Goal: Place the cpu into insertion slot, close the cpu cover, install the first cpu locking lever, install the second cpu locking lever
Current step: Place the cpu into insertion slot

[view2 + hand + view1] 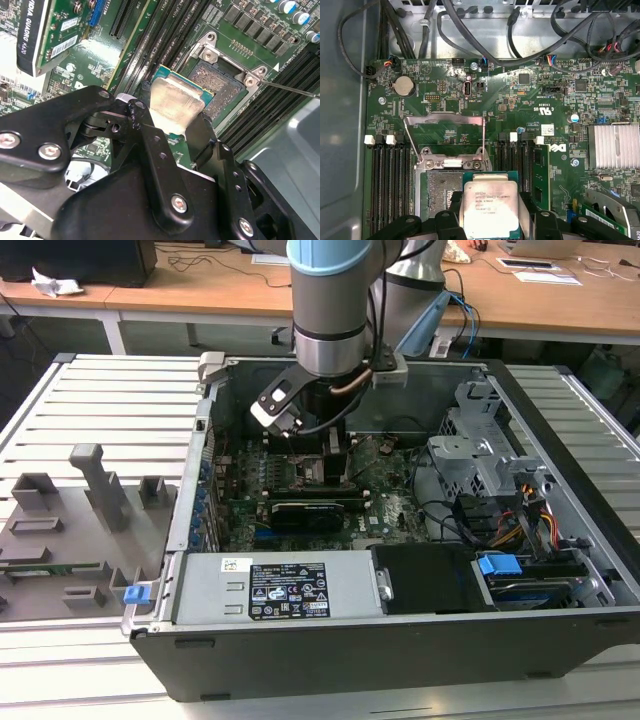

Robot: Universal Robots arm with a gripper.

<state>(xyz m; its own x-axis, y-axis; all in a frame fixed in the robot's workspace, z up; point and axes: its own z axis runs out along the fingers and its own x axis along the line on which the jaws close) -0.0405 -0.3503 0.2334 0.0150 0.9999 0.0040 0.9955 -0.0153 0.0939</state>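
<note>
Here, the gripper (174, 122), its 2 fingers clamped on the cpu (490, 207), holds it partly over the insertion slot (441, 187); the cpu cover (445, 119) stands flipped open

Engraved print stands on the silver face of the cpu (491, 210). A black label (288, 591) with white print sits on the power supply (208, 592) — white lettering marks the green board (545, 107).
</note>
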